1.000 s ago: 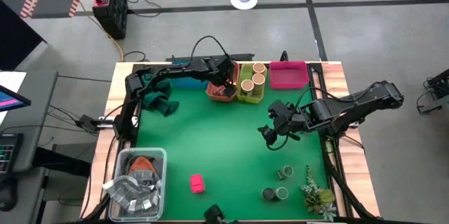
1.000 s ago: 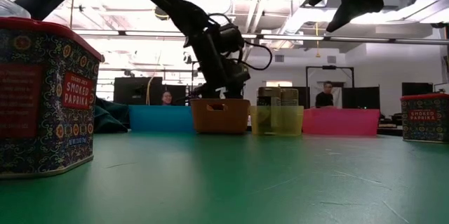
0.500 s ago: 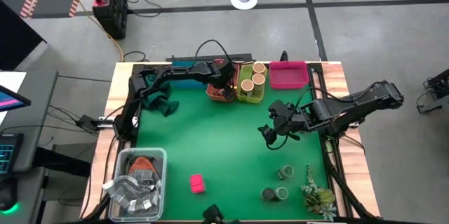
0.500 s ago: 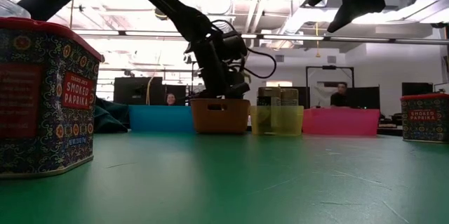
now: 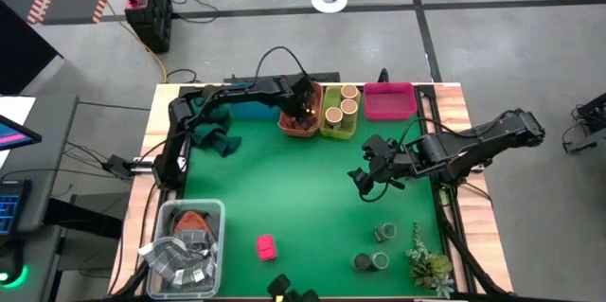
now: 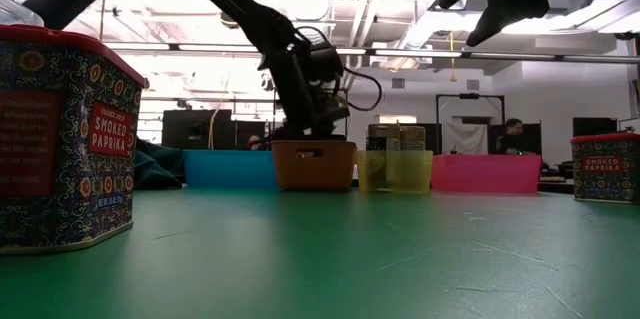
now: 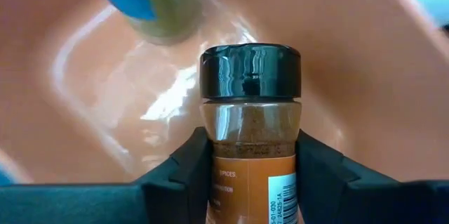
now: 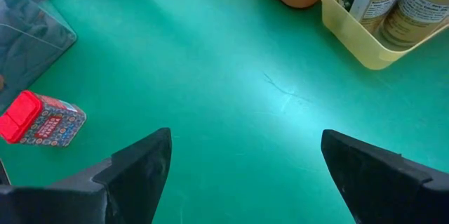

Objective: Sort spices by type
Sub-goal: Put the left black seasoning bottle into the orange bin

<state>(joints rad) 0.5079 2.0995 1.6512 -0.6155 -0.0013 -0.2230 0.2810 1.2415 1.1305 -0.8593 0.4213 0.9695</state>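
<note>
My left gripper (image 5: 305, 111) reaches down into the orange bin (image 5: 301, 124) at the table's far edge. It is shut on a dark-lidded spice jar (image 7: 250, 112) with brown powder and an orange label. A second jar (image 7: 158, 6) lies blurred on the bin's floor. Tan-topped cylinders (image 5: 342, 101) stand in the yellow bin (image 5: 338, 130). A pink paprika tin (image 5: 266, 247) and two green-topped jars (image 5: 377, 248) rest on the green mat near the front. My right gripper (image 5: 365, 179) hangs open above the mat's right half. My left gripper pinches the jar's body just below the black lid, one finger (image 7: 186, 164) on each side at the top of the label (image 7: 250, 171). The fingers slant down from above and lie along the jar, whose lid end (image 7: 250, 69) points away into the bin. Whether the jar touches the bin's floor I cannot tell.
A pink bin (image 5: 389, 101) and a blue bin (image 6: 228, 169) flank the orange and yellow ones. A dark cloth (image 5: 220, 139) lies at the left, a clear tub (image 5: 185, 245) at the front left, a plant sprig (image 5: 428, 262) at the front right. Another paprika tin (image 6: 605, 167) stands at the right.
My left gripper has stayed over the orange bin and tipped a little.
</note>
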